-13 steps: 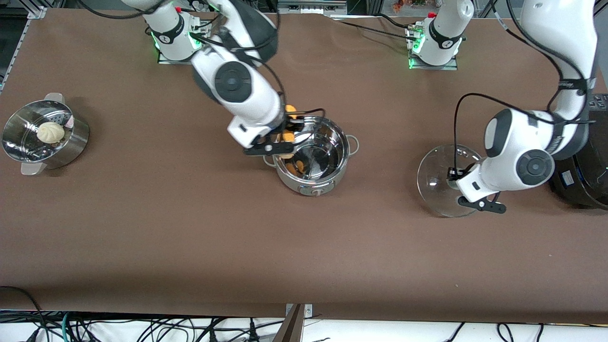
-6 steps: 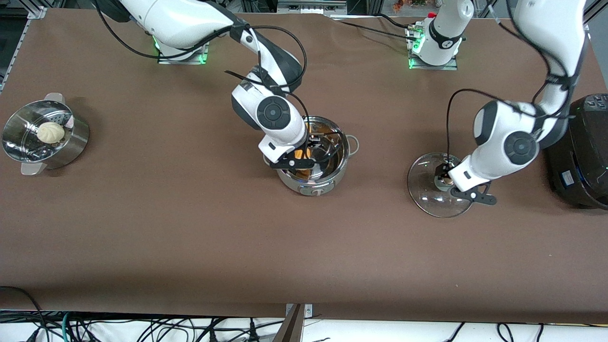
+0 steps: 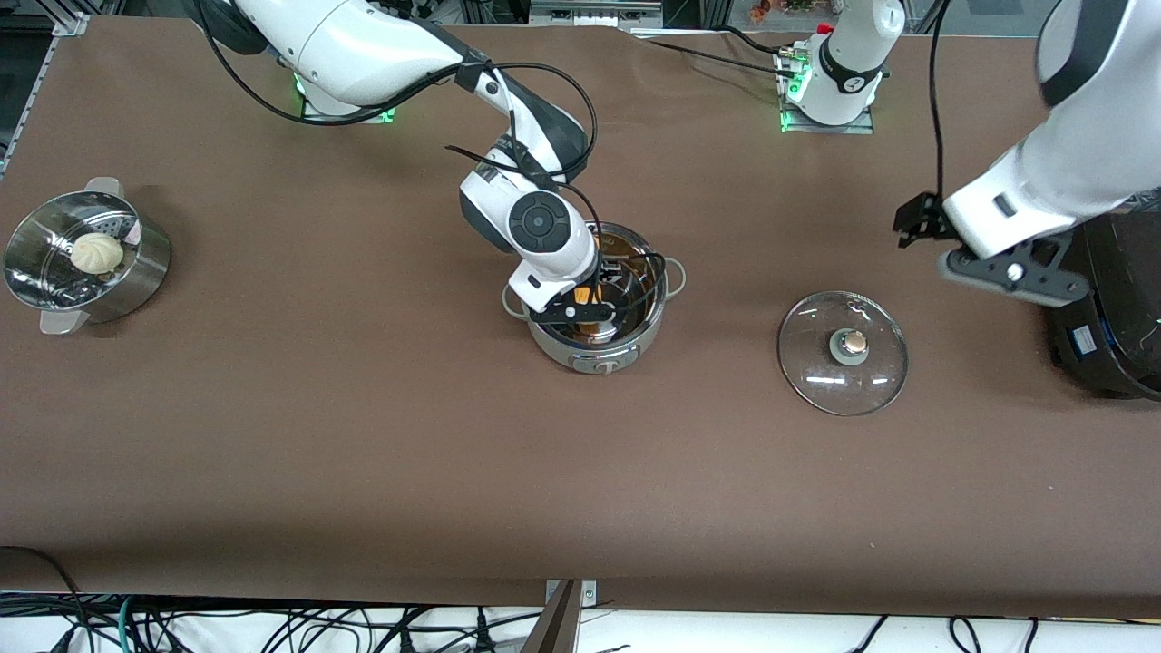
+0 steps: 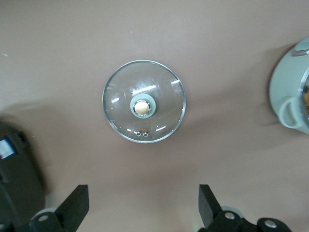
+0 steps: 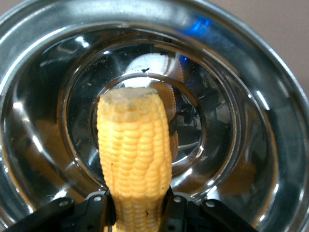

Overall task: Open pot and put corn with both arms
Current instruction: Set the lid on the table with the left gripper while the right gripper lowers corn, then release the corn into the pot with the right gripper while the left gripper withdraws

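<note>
The steel pot (image 3: pixel 635 340) stands open at the table's middle. My right gripper (image 3: pixel 590 297) reaches down into it, shut on the yellow corn (image 3: pixel 585 295). In the right wrist view the corn (image 5: pixel 135 154) points end-down at the pot's shiny bottom (image 5: pixel 217 121), held between the fingers of the right gripper (image 5: pixel 137 212). The glass lid (image 3: pixel 843 352) with its tan knob lies flat on the table toward the left arm's end. My left gripper (image 3: pixel 916 222) hangs open and empty high over the table beside the lid. The left wrist view shows the lid (image 4: pixel 144 101) and the left gripper (image 4: pixel 143 212).
A steel steamer (image 3: pixel 136 281) with a white bun (image 3: pixel 96 252) stands at the right arm's end. A large black cooker (image 3: pixel 1111 317) stands at the left arm's end, close to the left gripper. The pot's edge shows in the left wrist view (image 4: pixel 289 92).
My left gripper has let go of the lid's knob and risen away, leaving the lid flat on the table. My right gripper has lowered the corn deeper into the pot.
</note>
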Controlling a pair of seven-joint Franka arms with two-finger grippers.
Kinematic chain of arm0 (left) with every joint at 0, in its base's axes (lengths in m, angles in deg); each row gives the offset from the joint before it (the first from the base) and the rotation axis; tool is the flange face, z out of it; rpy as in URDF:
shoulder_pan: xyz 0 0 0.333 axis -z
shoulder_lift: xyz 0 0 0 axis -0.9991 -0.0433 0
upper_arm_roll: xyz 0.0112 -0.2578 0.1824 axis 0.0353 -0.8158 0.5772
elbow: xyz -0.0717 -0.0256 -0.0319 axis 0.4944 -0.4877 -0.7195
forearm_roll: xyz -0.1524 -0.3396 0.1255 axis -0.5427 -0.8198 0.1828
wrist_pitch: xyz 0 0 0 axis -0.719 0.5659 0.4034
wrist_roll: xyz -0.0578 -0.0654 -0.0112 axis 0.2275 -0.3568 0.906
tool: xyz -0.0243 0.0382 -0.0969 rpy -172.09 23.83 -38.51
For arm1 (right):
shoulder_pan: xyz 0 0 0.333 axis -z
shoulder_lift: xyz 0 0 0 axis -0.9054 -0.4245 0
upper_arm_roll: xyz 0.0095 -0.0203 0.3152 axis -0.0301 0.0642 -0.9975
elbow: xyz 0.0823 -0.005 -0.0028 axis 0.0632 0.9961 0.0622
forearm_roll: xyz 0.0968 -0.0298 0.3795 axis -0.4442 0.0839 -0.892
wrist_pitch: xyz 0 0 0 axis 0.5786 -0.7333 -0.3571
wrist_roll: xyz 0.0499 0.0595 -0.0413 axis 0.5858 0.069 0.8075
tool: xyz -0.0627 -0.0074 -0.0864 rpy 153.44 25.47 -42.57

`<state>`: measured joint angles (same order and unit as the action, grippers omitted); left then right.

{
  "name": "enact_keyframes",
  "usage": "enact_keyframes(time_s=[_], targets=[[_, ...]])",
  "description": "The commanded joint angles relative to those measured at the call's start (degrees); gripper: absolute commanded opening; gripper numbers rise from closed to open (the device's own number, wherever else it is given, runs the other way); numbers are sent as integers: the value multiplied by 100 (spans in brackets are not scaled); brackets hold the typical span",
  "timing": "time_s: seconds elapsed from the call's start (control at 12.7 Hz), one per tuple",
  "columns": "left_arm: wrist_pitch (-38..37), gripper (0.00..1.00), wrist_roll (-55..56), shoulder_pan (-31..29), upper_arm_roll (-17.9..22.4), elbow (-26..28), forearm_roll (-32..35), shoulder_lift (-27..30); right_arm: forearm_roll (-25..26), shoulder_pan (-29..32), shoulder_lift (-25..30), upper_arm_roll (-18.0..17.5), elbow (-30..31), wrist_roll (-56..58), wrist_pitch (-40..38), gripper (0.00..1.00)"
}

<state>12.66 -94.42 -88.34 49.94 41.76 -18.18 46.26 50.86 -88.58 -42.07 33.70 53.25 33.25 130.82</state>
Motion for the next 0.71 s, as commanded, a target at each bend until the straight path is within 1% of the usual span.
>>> enact_keyframes(time_s=[0.0,0.16,0.24,0.32,0.39,0.47,0.55,0.63], targets=[[-216,100,-92,-93,-11,-449,29,-172,105,-152,-211,71,-210,-107,65,0],[-216,100,-311,-120,85,-345,-269,-23,140,-284,-264,229,-210,-107,127,0],[106,100,-173,-42,155,-83,-218,221,140,-285,-282,230,-219,-107,127,21],[553,100,-145,-6,234,233,-253,328,166,-285,-282,230,-210,-107,127,99],[880,100,-188,47,470,375,-279,364,271,-302,-282,230,-210,-107,118,100],[1083,100,-145,256,742,699,-279,521,298,-311,-282,230,-210,-98,118,100],[1215,100,-145,267,867,989,-279,705,307,-311,-273,230,-219,-98,118,100],[1156,100,-154,215,868,1062,-279,846,307,-320,-256,230,-219,-89,118,100]])
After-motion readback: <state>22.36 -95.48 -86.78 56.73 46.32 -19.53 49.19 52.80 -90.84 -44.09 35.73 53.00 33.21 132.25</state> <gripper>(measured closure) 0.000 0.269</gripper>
